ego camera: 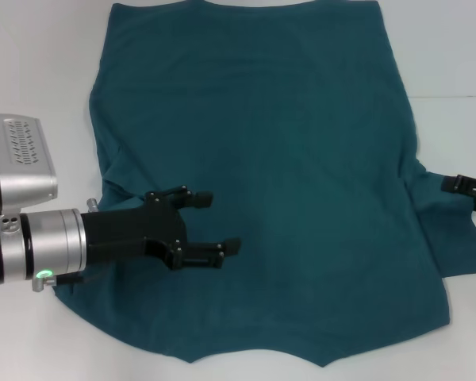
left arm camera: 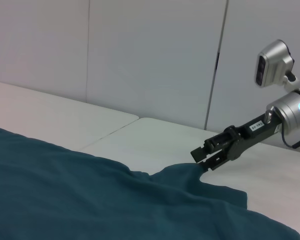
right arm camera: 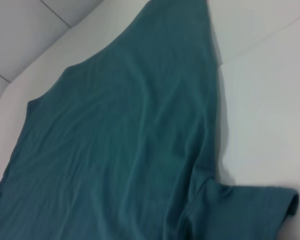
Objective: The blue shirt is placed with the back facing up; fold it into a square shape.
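Observation:
The blue shirt [ego camera: 270,159] lies spread flat on the white table, plain side up, with its collar edge nearest me. My left gripper [ego camera: 213,223] hovers open over the shirt's left part, near the left sleeve, with nothing between its fingers. My right gripper [ego camera: 466,189] is at the right sleeve [ego camera: 452,238]. In the left wrist view the right gripper [left arm camera: 204,157] is open at the tip of that sleeve [left arm camera: 190,172], and the cloth rises up to it. The right wrist view shows the shirt's body [right arm camera: 125,140] and the sleeve [right arm camera: 255,210].
The white table [ego camera: 32,63] shows bare on both sides of the shirt, and a seam [ego camera: 452,97] crosses it at the right. A pale wall [left arm camera: 150,55] stands behind the table. The shirt's hem runs past the far edge of the head view.

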Robot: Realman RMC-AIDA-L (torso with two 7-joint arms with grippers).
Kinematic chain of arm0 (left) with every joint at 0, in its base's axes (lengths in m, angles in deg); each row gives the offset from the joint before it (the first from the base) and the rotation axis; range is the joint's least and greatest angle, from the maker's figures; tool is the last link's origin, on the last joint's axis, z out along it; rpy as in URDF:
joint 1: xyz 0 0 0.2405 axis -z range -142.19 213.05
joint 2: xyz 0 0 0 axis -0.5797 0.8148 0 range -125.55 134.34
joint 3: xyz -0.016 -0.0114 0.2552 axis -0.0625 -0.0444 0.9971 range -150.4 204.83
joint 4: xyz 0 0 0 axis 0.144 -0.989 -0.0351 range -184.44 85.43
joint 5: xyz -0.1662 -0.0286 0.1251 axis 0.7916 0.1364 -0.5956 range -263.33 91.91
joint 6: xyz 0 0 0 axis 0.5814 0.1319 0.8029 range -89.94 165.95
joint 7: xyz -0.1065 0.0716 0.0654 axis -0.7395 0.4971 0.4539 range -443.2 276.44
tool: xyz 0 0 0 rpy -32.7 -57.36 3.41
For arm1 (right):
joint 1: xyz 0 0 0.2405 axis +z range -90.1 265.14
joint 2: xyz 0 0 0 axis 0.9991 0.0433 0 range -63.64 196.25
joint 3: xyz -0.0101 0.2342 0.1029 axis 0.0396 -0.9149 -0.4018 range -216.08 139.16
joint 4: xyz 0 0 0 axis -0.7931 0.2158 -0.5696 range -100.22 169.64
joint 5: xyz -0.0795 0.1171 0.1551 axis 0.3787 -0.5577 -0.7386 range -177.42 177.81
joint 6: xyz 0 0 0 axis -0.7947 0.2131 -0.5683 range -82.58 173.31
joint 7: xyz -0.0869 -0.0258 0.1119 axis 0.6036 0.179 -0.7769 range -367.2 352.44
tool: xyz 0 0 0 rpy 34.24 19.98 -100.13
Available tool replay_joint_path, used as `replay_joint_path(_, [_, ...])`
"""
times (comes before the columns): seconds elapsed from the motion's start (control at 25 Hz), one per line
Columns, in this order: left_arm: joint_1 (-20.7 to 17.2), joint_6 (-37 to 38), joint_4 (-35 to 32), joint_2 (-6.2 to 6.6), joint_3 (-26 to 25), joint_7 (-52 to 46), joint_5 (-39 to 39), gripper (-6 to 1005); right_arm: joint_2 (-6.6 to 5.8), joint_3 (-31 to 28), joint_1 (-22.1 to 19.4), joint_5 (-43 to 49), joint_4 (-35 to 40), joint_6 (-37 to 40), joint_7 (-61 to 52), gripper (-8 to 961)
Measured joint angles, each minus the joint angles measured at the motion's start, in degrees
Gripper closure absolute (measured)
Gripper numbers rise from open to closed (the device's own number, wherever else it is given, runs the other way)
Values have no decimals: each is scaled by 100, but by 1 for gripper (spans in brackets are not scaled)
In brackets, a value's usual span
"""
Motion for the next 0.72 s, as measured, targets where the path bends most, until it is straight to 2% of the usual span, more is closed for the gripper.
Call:
replay_joint_path(0.32, [-15,-4,33,0,-16,0,-10,62,43,-10,-23,-673,-433,-94,437,48])
replay_joint_path(0.44, [-18,-3,33,0,-19,-4,-11,63,57,-18,-84,-1123,-631,-170,834,212])
replay_joint_path(0.72, [-37,0,28,0,-32,-41,-11,62,72,-20,-137,-1287,-738,-218,965,363])
